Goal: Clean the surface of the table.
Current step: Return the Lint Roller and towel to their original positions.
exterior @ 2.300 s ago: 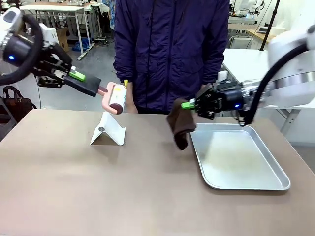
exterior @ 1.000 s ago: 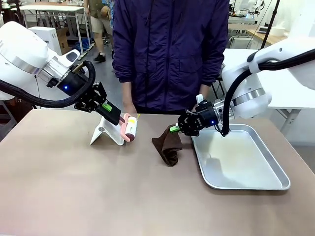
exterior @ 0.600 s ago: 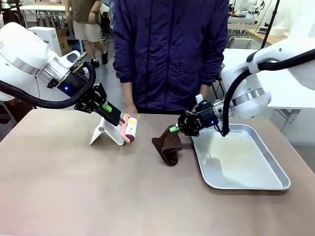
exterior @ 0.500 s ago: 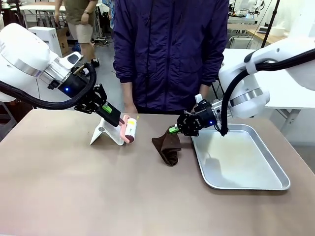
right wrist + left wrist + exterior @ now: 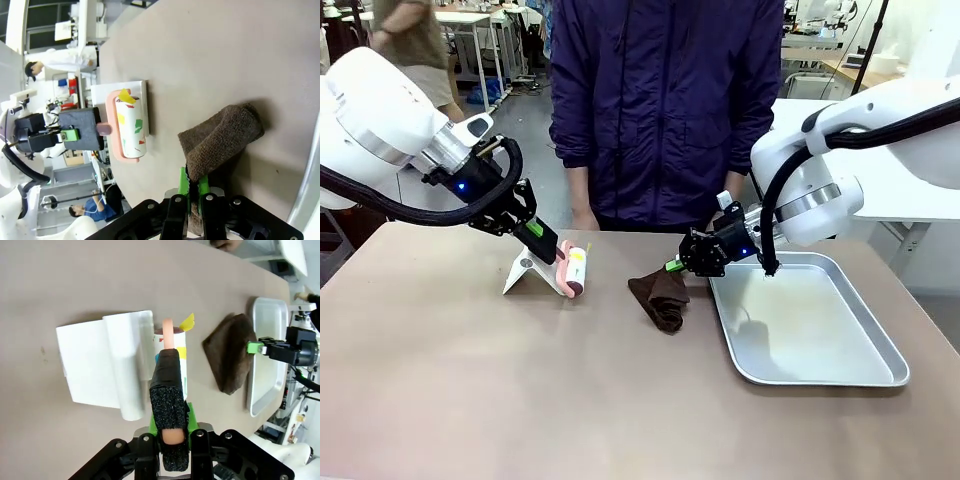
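While the broad, rigid desk (image 5: 520,400) needs no grasp, front view: left gripper (image 5: 548,251) clamps lint roller (image 5: 572,270) near its far edge. Right wrist: right gripper (image 5: 192,192) pinches soft cloth (image 5: 220,140) resting on it.

Both pincers are clamped shut: left pincer (image 5: 548,247) angled down, right pincer (image 5: 677,265) low.

I work in a robotics lab or workshop. Behind the person in the dark jacket (image 5: 665,110) who stands across my brown bench (image 5: 520,390), the room opens onto a grey concrete floor (image 5: 525,150) with white-topped worktables (image 5: 820,125) on metal legs, equipment stands and cables, and a cardboard box. Another person (image 5: 405,40) walks past at the far left.
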### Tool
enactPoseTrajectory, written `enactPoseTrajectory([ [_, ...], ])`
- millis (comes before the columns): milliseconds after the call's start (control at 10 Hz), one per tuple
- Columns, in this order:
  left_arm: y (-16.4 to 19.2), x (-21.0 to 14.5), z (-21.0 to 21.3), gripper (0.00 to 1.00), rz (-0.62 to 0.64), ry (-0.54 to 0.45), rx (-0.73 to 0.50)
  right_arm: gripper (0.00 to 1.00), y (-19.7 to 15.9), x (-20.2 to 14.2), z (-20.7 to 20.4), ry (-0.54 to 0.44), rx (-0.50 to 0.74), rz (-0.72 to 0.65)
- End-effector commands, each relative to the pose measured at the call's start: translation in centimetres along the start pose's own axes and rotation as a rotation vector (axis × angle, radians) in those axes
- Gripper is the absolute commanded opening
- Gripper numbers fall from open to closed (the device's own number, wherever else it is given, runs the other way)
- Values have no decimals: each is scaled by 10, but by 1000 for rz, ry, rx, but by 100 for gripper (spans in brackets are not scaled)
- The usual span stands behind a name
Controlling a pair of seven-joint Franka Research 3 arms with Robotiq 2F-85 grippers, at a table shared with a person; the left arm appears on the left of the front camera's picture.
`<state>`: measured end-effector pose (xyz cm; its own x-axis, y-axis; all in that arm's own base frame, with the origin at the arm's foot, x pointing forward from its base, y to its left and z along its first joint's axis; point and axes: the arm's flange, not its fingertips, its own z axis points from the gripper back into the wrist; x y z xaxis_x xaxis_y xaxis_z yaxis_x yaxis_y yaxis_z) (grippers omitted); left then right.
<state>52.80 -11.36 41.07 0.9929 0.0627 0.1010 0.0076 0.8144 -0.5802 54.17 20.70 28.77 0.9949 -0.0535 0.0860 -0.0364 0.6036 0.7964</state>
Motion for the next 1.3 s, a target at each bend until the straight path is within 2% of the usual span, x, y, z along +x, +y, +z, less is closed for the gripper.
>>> enactPoseTrajectory([
  [0, -6, 5, -1, 22, 21, 28, 58, 7, 0, 7, -7, -13, 11, -9],
  [600, -5, 8, 2, 22, 36, -15, 66, 7, -4, 10, -11, 45, 37, -26],
  [1200, -1, 6, 2, 22, 51, -25, 69, 7, -6, 7, -13, 63, 45, -16],
])
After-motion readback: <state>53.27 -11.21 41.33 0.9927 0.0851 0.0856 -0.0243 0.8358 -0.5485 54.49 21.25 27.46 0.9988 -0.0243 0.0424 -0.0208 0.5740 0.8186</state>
